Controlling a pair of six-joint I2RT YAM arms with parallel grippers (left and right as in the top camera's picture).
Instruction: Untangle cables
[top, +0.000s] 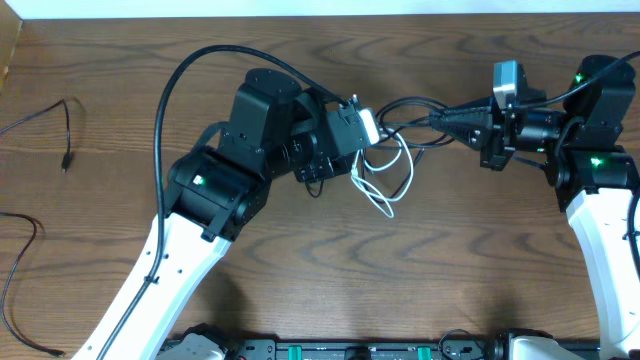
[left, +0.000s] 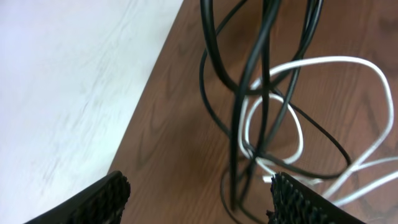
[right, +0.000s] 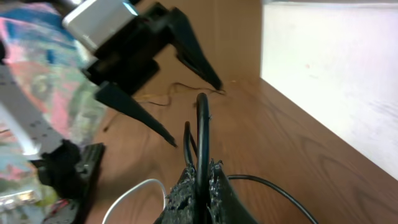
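Right wrist view: the right gripper (right: 199, 190) clamps the black cables (right: 202, 127) — likely anchoring them — while the left gripper (right: 196, 115) stands wide, gripping nothing, near the white cable (right: 134, 190).

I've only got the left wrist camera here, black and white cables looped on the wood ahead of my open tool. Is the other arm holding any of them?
Observer: Yes. The right tool is shut on the black cables, pinching a loop that stands up between its fingers.
Operator: Any cable lying away from this bunch?
Observer: Two thin black cables lie apart at the far left of the table.
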